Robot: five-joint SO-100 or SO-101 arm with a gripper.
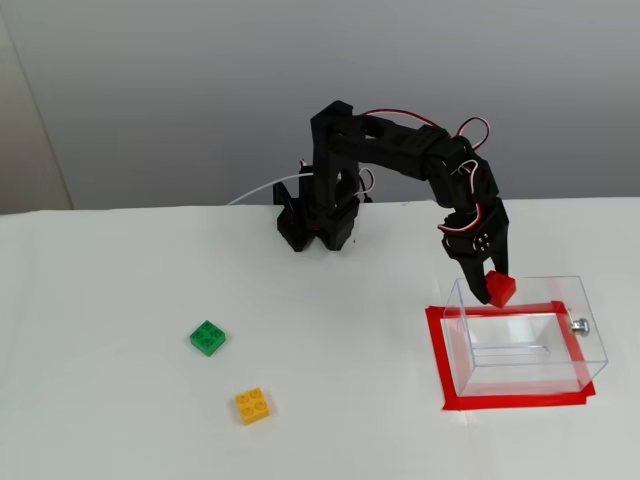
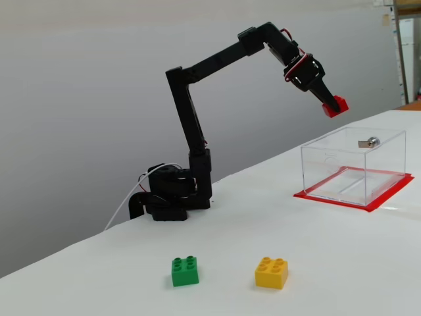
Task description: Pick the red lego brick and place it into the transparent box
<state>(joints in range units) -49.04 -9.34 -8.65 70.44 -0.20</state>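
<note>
Red lego brick (image 2: 335, 106) (tilted, corner down) pinched in closed hand (image 2: 331, 105) above transparent box (image 2: 355, 165).

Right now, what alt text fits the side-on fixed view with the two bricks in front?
The black arm's pincer holds the red lego brick in the air above the transparent box. A green brick and a yellow brick lie in front.

Open air lay between the black gripper (image 2: 333, 105), clamped on the small red lego brick (image 2: 336, 106), and the clear plastic transparent box (image 2: 352, 166), open-topped. The green brick (image 1: 207, 337) and yellow brick (image 1: 252, 405) sat well apart, blocking nothing.
</note>
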